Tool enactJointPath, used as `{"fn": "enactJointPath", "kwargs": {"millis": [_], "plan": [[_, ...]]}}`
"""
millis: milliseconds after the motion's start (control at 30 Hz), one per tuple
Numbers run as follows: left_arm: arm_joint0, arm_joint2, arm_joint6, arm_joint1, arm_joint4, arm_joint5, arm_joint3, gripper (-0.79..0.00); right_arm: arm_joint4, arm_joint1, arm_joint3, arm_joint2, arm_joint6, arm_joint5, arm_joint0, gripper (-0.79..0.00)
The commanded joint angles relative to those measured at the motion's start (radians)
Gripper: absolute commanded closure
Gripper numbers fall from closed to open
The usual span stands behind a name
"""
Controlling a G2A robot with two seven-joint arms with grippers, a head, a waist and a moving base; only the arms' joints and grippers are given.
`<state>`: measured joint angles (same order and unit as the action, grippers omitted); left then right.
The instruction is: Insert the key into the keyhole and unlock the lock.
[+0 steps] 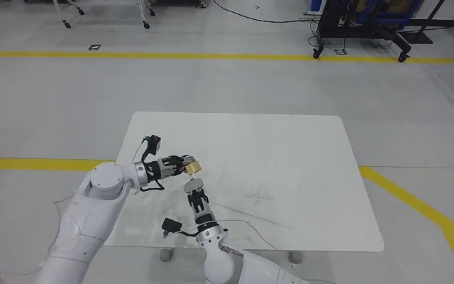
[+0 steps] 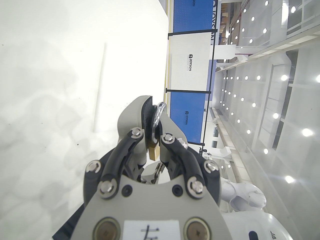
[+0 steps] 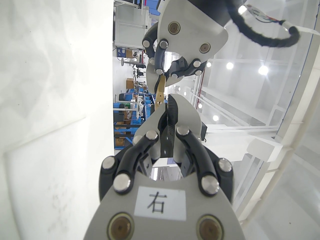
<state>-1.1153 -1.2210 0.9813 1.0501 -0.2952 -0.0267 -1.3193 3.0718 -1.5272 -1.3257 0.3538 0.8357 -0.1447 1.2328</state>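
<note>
In the top view my left gripper (image 1: 186,167) comes in from the left and holds a small brass padlock (image 1: 193,167) above the table's front left part. The left wrist view has this gripper (image 2: 156,118) shut on the padlock (image 2: 154,152), its silver shackle (image 2: 160,113) between the pads. My right gripper (image 1: 193,187) sits just in front of the lock, pointing at it. In the right wrist view it (image 3: 166,108) is shut on the key's black head (image 3: 166,137). The key tip meets the padlock's (image 3: 160,89) lower end; how deep it sits is hidden.
The white table (image 1: 305,149) carries a thin pale sheet (image 1: 259,192) to the right of the grippers. Its front edge lies close below the right arm. Yellow floor lines and wheeled racks (image 1: 362,28) lie beyond the table.
</note>
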Motion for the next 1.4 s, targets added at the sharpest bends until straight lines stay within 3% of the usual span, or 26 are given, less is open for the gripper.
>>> {"fn": "enactJointPath", "kwargs": {"millis": [0,267,500,733,1367], "plan": [[0.002,-0.007,0.020,-0.002,-0.011,-0.002,0.006,0.000,-0.008,0.007,-0.024,0.009,-0.043,-0.008,0.019,0.000],[0.022,-0.022,0.103,-0.008,-0.045,-0.013,0.037,0.000,0.000,0.052,-0.130,0.101,-0.159,0.003,0.090,0.000],[0.020,-0.014,0.082,-0.011,0.011,0.014,0.028,0.000,0.000,0.070,-0.164,0.130,-0.190,0.053,0.105,0.000],[0.018,-0.015,0.095,-0.014,0.002,0.024,0.023,0.000,0.000,0.073,-0.176,0.138,-0.251,0.083,0.116,0.000],[0.013,-0.004,0.097,-0.018,0.022,0.040,0.012,0.000,0.000,0.063,-0.154,0.133,-0.250,0.109,0.101,0.000]]}}
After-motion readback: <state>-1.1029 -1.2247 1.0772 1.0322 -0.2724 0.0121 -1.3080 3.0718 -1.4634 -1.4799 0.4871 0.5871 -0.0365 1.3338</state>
